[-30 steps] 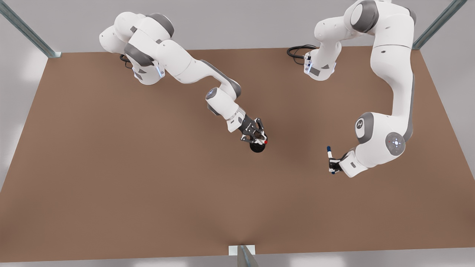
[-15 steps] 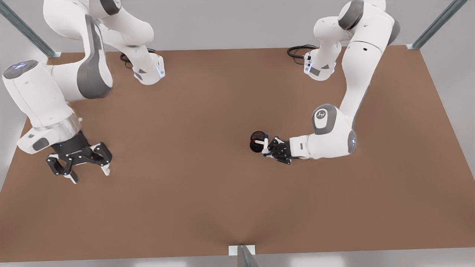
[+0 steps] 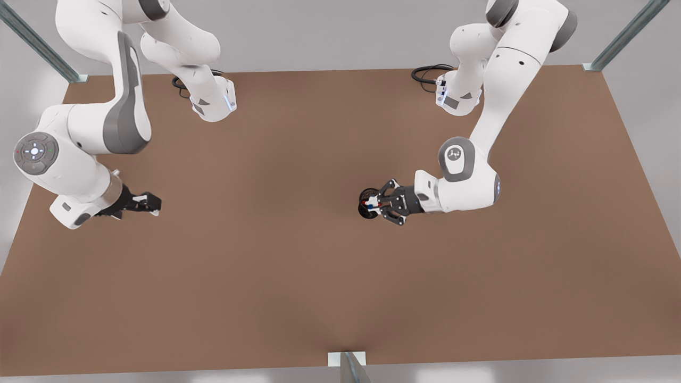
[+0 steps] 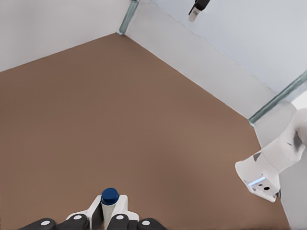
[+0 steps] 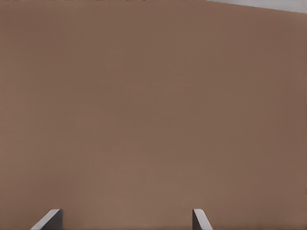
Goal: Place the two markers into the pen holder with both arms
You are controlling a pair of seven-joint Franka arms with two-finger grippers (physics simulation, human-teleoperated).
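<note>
Presently, I see the brown worktop carrying two arm bases along its far edge, at roughly 11 and 1 o'clock from the worktop centre in the front view. I match the left gripper to the arm on the front view's right, since the left wrist view shows the blue-capped marker pinched between its white fingertips. This gripper sits just past centre toward 3 o'clock, directly over the pen holder. The pen holder stands upright on the worktop. Inside its rim I see a red tip, the red-capped marker, with the blue-capped marker just beside it at the gripper. The right gripper waits at 9 o'clock near the worktop edge, well apart from the pen holder. In the right wrist view its fingertips stand spread wide with bare worktop between them.
</note>
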